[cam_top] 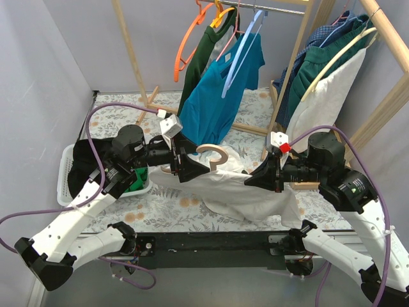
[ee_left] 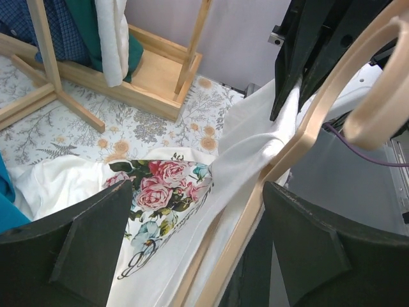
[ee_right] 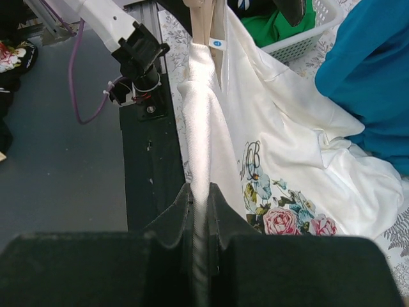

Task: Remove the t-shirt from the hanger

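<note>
we're seeing a soft white rose-print t-shirt (cam_top: 246,198) sagging between the arms, right gripper (ee_right: 200,198) pinching its bunched fabric shut, left gripper (ee_left: 198,214) gaping wide astride the curved wooden hanger (ee_left: 312,131)

Stretched t-shirt (cam_top: 238,192) bars the middle, wooden rack (cam_top: 133,57) the far side.

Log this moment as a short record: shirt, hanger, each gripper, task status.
shirt: white t-shirt with a rose print, stretched between the two arms, its lower part draped on the table
hanger: wooden hanger, partly inside the t-shirt, hook sticking out
left gripper: left gripper open, one finger on each side of the hanger
right gripper: right gripper shut on a fold of the t-shirt
task status: t-shirt not yet off the hanger
</note>
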`<action>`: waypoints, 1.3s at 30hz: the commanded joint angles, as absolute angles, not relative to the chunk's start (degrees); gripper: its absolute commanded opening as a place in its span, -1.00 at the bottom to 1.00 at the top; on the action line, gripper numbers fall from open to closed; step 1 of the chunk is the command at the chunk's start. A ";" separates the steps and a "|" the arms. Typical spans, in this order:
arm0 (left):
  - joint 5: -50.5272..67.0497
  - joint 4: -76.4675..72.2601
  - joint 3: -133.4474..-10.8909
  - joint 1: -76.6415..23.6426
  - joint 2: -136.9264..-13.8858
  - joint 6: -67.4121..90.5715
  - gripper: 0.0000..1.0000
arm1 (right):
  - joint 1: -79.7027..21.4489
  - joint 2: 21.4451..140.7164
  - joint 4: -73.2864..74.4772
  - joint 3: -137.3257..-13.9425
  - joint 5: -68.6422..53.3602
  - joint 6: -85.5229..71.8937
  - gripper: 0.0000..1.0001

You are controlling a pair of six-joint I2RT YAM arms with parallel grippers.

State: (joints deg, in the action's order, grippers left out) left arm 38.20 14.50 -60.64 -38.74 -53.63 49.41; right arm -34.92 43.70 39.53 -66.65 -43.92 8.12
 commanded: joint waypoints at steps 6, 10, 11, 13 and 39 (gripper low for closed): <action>40.15 15.20 -61.08 -38.94 -53.09 47.20 0.67 | -35.25 42.80 35.51 -68.99 -44.74 8.17 -0.97; 44.20 19.24 -60.56 -38.94 -54.49 46.06 0.68 | -35.33 42.80 35.77 -70.13 -44.39 8.44 -0.97; 44.73 21.25 -60.47 -38.94 -54.84 45.62 0.68 | -35.33 42.80 35.95 -70.31 -44.12 8.61 -0.97; 44.13 22.49 -60.03 -38.94 -54.23 45.09 0.67 | -35.33 42.63 36.04 -71.01 -43.60 8.70 -0.97; 34.98 26.01 -58.54 -38.94 -49.04 43.16 -1.00 | -35.33 41.93 37.88 -70.49 -41.49 9.05 -0.43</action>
State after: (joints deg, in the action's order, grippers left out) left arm 37.80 25.26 -58.30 -39.13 -50.87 43.70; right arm -35.00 43.11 42.70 -68.93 -40.80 9.15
